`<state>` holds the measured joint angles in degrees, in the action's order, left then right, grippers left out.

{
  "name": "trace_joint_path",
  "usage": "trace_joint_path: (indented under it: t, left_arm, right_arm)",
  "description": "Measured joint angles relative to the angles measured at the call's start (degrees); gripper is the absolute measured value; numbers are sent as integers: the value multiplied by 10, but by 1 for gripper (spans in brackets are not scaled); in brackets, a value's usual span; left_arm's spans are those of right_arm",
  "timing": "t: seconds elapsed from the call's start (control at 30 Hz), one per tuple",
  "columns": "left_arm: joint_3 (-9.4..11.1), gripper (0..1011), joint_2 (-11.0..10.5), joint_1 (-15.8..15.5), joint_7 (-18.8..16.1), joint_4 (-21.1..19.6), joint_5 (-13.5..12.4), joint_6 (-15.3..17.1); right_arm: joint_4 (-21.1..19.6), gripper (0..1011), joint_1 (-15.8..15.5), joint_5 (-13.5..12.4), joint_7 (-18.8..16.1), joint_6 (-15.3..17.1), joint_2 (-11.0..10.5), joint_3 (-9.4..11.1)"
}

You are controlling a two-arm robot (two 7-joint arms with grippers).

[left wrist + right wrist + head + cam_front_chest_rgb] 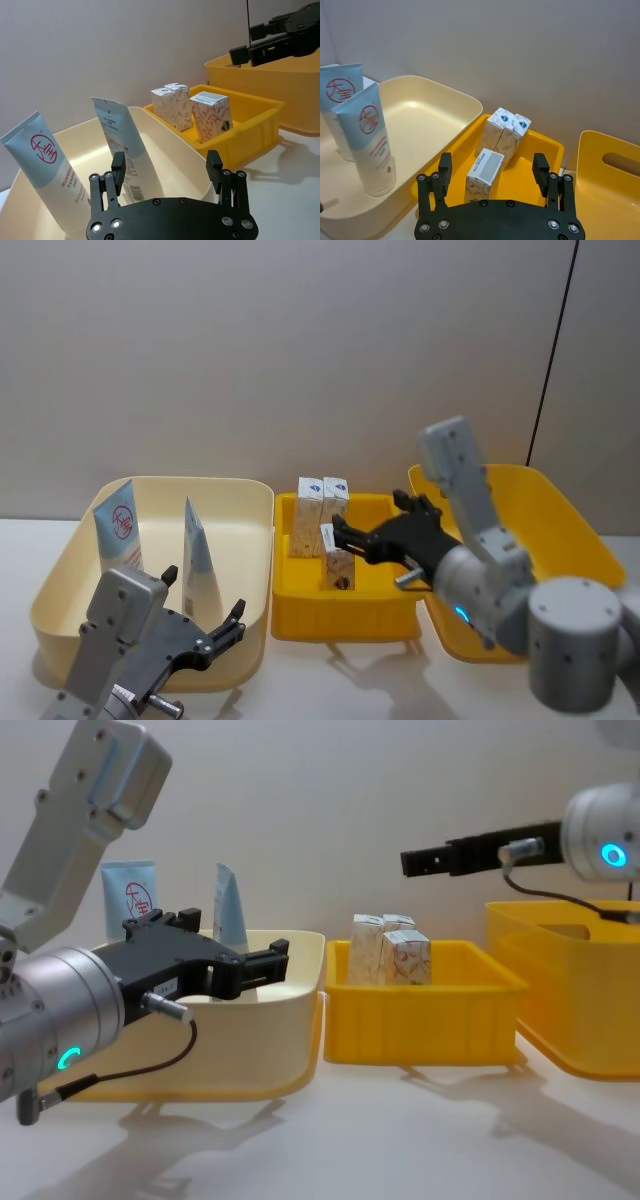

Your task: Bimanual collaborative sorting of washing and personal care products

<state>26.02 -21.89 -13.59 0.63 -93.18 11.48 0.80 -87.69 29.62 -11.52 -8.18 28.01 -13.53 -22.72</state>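
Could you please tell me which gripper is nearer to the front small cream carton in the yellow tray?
Right. The right gripper hovers open above the front small cream carton with reddish print; the left gripper hangs by the front rim of the neighbouring cream plastic bin.

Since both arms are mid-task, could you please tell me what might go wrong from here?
1. The right gripper hangs open over the front carton, which sits nearer one finger; coming down, that finger might hit its top or tip it.
2. The left gripper is open by the cream bin's rim; reaching in could catch the rim or topple the tubes standing on end.
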Motion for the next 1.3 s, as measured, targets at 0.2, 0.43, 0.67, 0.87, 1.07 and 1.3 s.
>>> trace_joint_path:
  t: [0.2,0.43,0.67,0.87,1.07,1.3]
  left_arm:
    - [0,1004,0,0,0,0,0,0]
    - [0,1003,0,0,0,0,0,0]
    - [0,1002,0,0,0,0,0,0]
    - [0,1003,0,0,0,0,0,0]
    - [0,1003,0,0,0,0,0,0]
    - [0,1003,0,0,0,0,0,0]
  right_arm:
    - [37,1001,41,9,7,47,22,-9]
    - [85,1001,85,14,13,105,48,-14]
    - [135,1001,122,15,16,155,72,-14]
    - [186,1001,148,14,18,190,93,-11]
    - [238,1001,169,14,24,205,112,-9]
    - [276,1001,179,16,27,201,125,-6]
